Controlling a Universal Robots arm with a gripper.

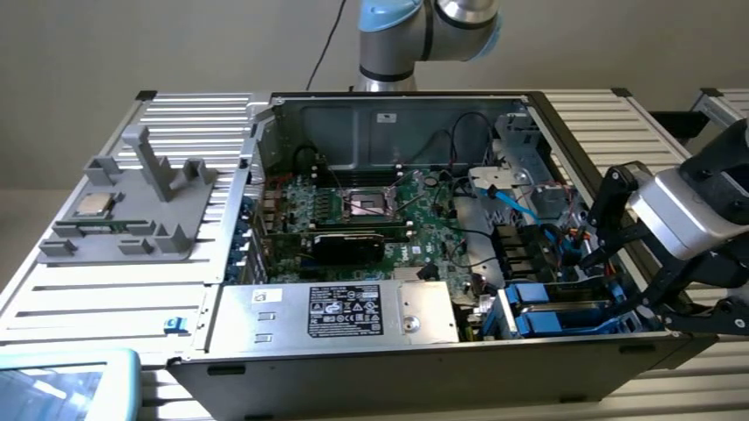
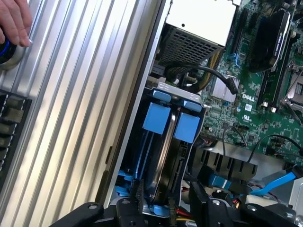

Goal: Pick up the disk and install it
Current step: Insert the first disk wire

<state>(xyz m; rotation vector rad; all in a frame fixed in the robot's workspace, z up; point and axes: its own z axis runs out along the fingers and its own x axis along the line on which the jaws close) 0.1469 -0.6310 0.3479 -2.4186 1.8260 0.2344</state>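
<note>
Disk (image 2: pixel 163 158), a flat grey-metal hard drive edged by a blue plastic carrier frame, stands on edge in the drive bay (image 1: pixel 562 317) at the front corner of one open black computer case (image 1: pixel 387 373), on the exterior view's right. Two square blue plastic tabs (image 2: pixel 156 117) sit side by side at the bay's mouth. The black two-fingered hand (image 2: pixel 167 195) hangs at the bay with its fingers (image 2: pixel 137 196) set wide apart, one on each side of the carriers, gripping nothing that can be seen. Inside the case lie one green circuit board (image 1: pixel 387 224) and one silver metal box (image 1: pixel 351 311) with a black label. One person's hand (image 2: pixel 12 21) rests on the ribbed aluminium surface (image 2: pixel 85 94).
</note>
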